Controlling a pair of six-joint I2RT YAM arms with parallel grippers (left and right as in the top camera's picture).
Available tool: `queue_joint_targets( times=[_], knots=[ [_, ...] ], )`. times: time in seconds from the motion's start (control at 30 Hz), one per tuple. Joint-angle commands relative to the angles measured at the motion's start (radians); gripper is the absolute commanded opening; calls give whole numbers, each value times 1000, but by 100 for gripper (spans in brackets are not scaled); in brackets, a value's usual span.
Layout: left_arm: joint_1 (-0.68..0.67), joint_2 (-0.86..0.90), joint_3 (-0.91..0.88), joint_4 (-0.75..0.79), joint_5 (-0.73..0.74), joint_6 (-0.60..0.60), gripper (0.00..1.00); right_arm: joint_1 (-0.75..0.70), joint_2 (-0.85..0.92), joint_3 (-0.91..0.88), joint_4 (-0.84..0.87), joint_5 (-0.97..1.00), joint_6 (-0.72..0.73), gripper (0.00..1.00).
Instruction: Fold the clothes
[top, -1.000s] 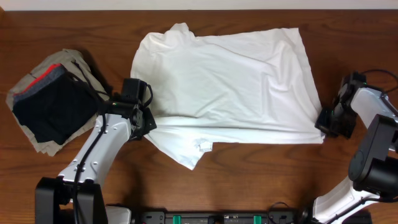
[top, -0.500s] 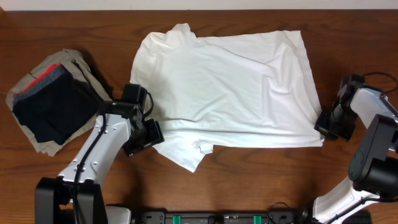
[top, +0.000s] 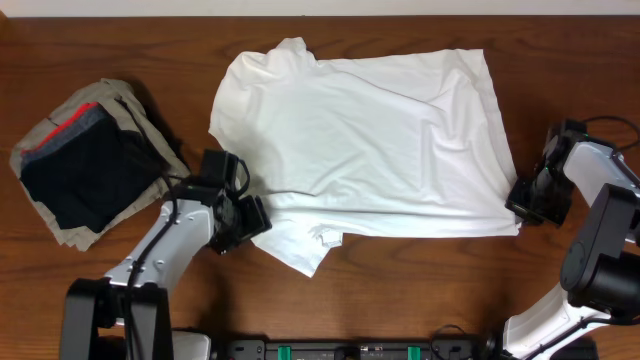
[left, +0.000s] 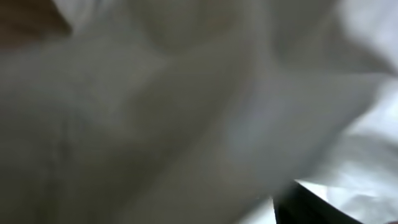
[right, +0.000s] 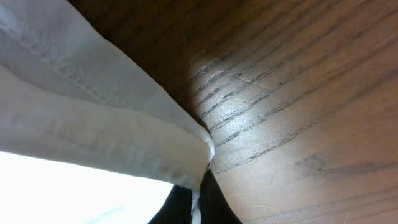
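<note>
The clothes, one large white wrinkly T-shirt (top: 370, 130), lie spread across the middle of the table with the front strip folded over. My left gripper (top: 243, 222) sits at the shirt's front-left edge by the sleeve, jaws apart, holding nothing. Its wrist view is filled with blurred white fabric (left: 155, 112), and only one dark finger (left: 311, 205) shows. My right gripper (top: 522, 200) is at the shirt's front-right corner. In the right wrist view the hemmed corner (right: 93, 124) is pinched between the black fingers of that gripper (right: 198, 202), low over the wood.
A pile of folded black, grey, red and khaki garments (top: 85, 160) lies at the left side of the wooden table (top: 420, 290). The right arm's cable (top: 610, 118) loops near the right edge.
My left gripper has opened and let go of the shirt's left edge, then slid a little towards the front. The right gripper has kept its hold and not moved.
</note>
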Motion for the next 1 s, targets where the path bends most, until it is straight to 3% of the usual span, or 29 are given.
queue_joint_targets(
  times=[0.0, 0.2, 0.33, 0.4, 0.43, 0.53, 0.7, 0.97],
  knots=[
    [4, 5, -6, 25, 5, -17, 70, -12, 35, -24, 19, 5, 17, 1],
    [-21, 10, -15, 97, -52, -82, 69, -12, 35, -24, 19, 5, 16, 1],
    [-64, 33, -32, 153, -52, -109, 63, -12, 35, -24, 19, 5, 16, 1],
    [-80, 47, -34, 159, -51, -121, 53, -12, 35, -24, 19, 5, 16, 1],
    [-84, 52, -34, 164, -49, -130, 44, -12, 35, -24, 19, 5, 16, 1],
    [-85, 52, -34, 164, -26, -161, 6, -12, 35, -24, 19, 5, 16, 1],
    [-85, 40, -31, 104, 98, -157, 6, -12, 35, -24, 19, 5, 16, 1],
    [-79, -156, 32, -98, 140, 19, 6, -11, -1, -24, 26, -130, -63, 1]
  ],
)
